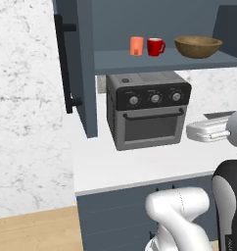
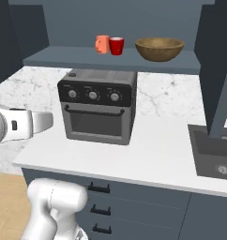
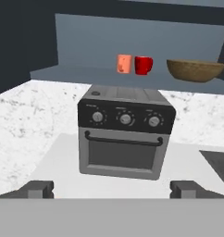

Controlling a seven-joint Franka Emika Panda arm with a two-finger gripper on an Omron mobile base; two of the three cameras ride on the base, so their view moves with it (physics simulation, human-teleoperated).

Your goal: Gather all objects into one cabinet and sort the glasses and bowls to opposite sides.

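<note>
Cabinet (image 1: 154, 61) is open; its door (image 1: 74, 63) with the long black bar handle (image 1: 64, 63) stands swung out at the left of my left base view. On the flat shelf I count three items in a row: an orange cup (image 1: 136, 45), a red mug (image 1: 155, 47) just beside it on its right, and the wooden bowl (image 1: 198, 46) further right, apart from the mug.

The right base view shows the same order: orange cup (image 2: 102, 44), red mug (image 2: 116, 46) close against it (I cannot tell whether they touch), wooden bowl (image 2: 159, 48) well to the right. The hand view confirms it: orange cup (image 3: 124, 64), red mug (image 3: 143, 65) with its handle toward the bowl, wooden bowl (image 3: 196, 70).

Below the shelf, a dark toaster oven (image 1: 147, 110) sits on the white counter (image 1: 120, 166), three knobs across its front and a bar handle on its door. A sink (image 2: 214, 150) is set into the counter at the right in the right base view.

Gripper (image 3: 116, 190): the two fingertips (image 3: 37, 189) sit wide apart at the bottom of the hand view, with nothing between them. The hand is held back from the counter edge, facing the oven front, with the shelf above it.
</note>
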